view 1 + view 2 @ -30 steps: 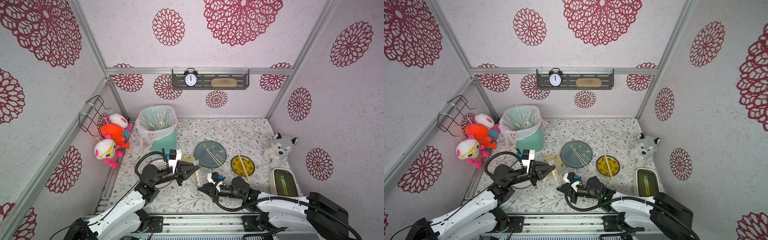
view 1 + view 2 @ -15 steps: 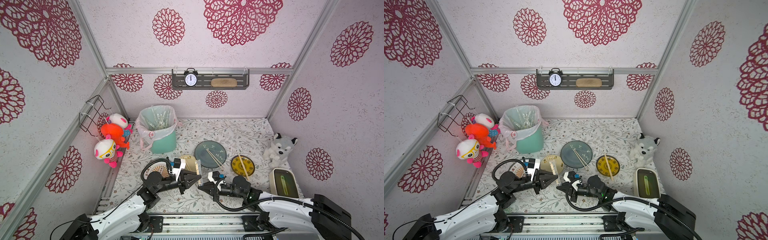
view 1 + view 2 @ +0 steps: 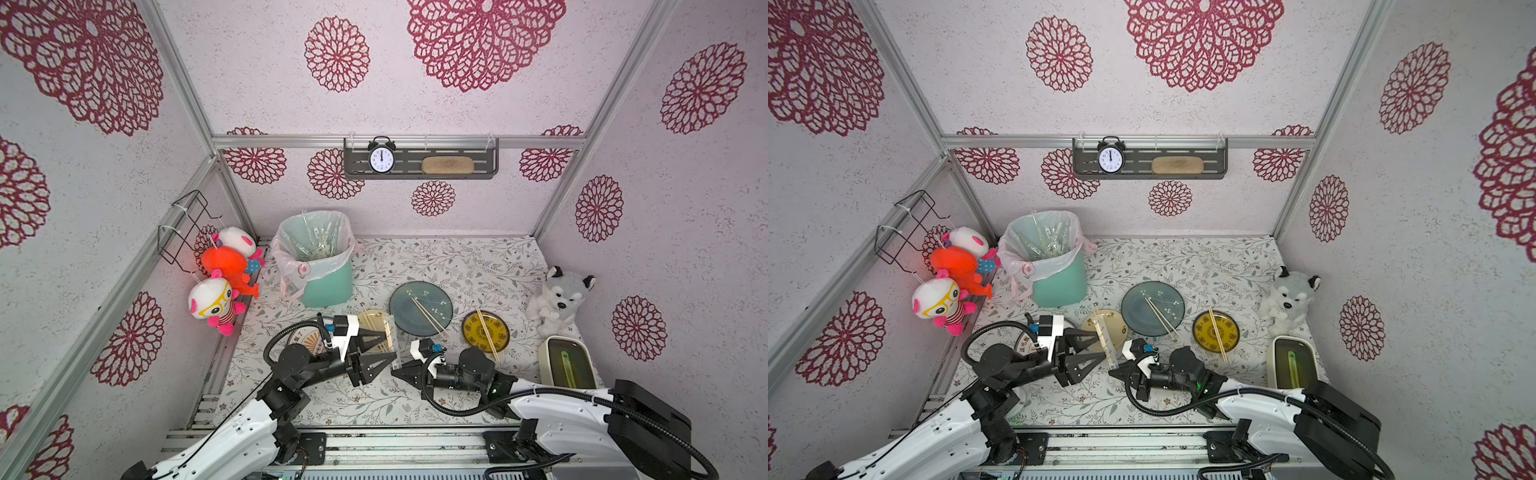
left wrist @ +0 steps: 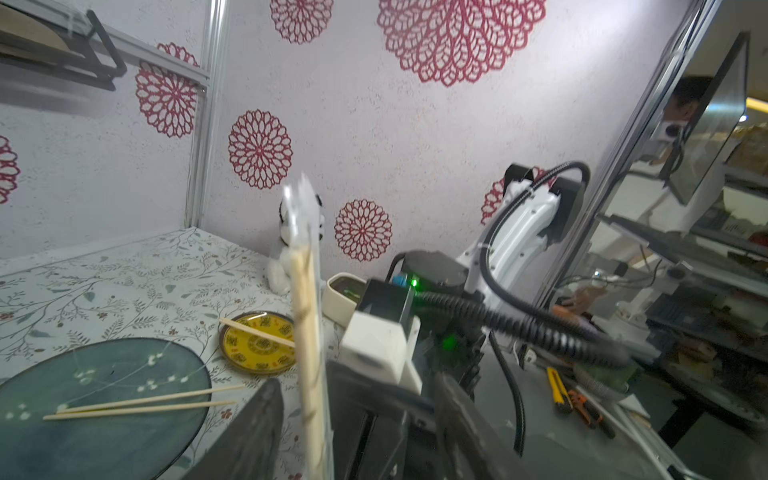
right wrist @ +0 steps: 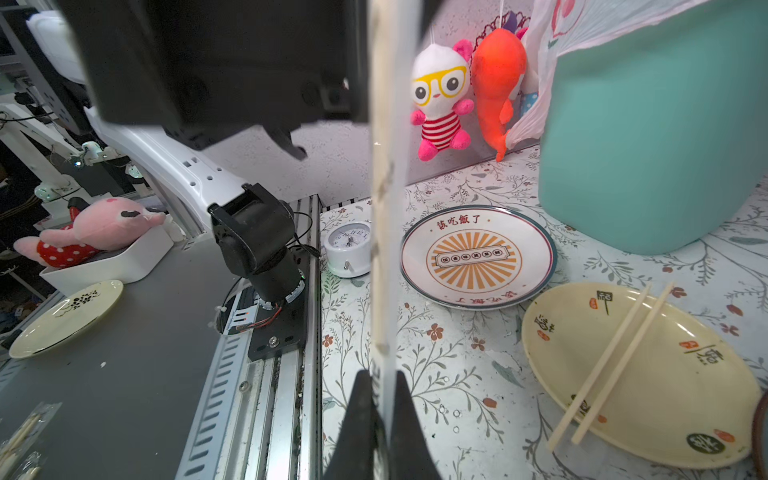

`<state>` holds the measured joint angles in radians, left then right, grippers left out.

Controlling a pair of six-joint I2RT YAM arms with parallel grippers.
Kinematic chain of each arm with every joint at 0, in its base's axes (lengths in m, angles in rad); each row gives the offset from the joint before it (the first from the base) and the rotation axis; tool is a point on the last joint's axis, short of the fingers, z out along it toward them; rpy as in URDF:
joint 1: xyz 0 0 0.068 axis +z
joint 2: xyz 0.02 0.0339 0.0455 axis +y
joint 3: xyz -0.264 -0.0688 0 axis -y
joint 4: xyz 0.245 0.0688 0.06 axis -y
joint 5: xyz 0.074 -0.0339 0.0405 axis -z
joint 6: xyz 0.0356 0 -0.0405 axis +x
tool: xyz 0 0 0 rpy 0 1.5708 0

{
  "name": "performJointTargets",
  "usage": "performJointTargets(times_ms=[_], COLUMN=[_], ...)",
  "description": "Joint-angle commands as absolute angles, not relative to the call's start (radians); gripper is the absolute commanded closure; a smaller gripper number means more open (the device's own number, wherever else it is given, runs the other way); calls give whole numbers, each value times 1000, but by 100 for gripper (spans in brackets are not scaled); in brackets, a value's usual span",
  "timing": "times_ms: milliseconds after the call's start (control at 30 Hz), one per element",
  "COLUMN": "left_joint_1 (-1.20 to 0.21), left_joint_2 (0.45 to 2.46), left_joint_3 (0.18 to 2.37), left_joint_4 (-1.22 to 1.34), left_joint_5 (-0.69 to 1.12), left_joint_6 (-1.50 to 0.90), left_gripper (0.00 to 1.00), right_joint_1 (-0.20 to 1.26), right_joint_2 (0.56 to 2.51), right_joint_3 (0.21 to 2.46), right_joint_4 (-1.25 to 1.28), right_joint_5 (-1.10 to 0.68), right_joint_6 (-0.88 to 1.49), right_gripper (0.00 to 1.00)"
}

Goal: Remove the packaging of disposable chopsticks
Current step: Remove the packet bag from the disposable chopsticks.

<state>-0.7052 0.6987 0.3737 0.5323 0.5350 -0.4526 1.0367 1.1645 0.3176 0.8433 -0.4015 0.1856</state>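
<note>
Item: packaging (image 4: 300, 199), one clear sleeve, held off the table with the wrapped chopsticks (image 4: 306, 332) inside it; its clear end runs on past the stick tips. In both top views we find it between the two arms, its far end over the cream plate (image 5: 673, 419). Holder: right gripper (image 5: 382, 415), fingers pinched tight on the near end of the sleeve. Attendant: left gripper (image 3: 388, 348), jaws spread, one finger on each side of the sleeve at about mid-length; we see no contact in the left wrist view. Further stock: an unwrapped pair (image 3: 428, 316) on the dark teal plate (image 3: 403, 303); a second unwrapped pair (image 3: 487, 332) on the yellow plate (image 3: 471, 337); a third unwrapped pair (image 5: 600, 368) on the cream plate. We also list a white plate with orange sunburst (image 5: 478, 253), just beside the cream one. Spent sleeves (image 3: 318, 243) lie in the teal bin (image 3: 328, 286) with its pinkish liner (image 3: 291, 259), at the back left of the table. Surroundings: plush husky (image 3: 557, 299) by the right wall, plush toys (image 3: 224, 282) hanging on the left wall, alarm clock (image 3: 381, 160) on the rear shelf.
</note>
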Motion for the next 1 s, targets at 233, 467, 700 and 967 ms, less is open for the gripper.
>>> performJointTargets(times_ms=[233, 467, 700, 967], left_joint_1=[-630, -628, -640, -771], left_joint_2=[797, 848, 868, 912], left_joint_3=[464, 452, 380, 277], left_joint_4=[570, 648, 730, 722], left_joint_5=[601, 635, 669, 585], left_joint_6=[-470, -503, -558, -509], left_gripper=[51, 86, 92, 89], right_joint_1=[1037, 1036, 1034, 1017], right_joint_2=[1151, 1142, 1129, 1067], right_joint_3=[305, 299, 299, 343], right_joint_4=[925, 922, 944, 905], right_joint_5=[-427, -425, -412, -435], right_joint_6=[201, 190, 183, 156], right_gripper=[100, 100, 100, 100])
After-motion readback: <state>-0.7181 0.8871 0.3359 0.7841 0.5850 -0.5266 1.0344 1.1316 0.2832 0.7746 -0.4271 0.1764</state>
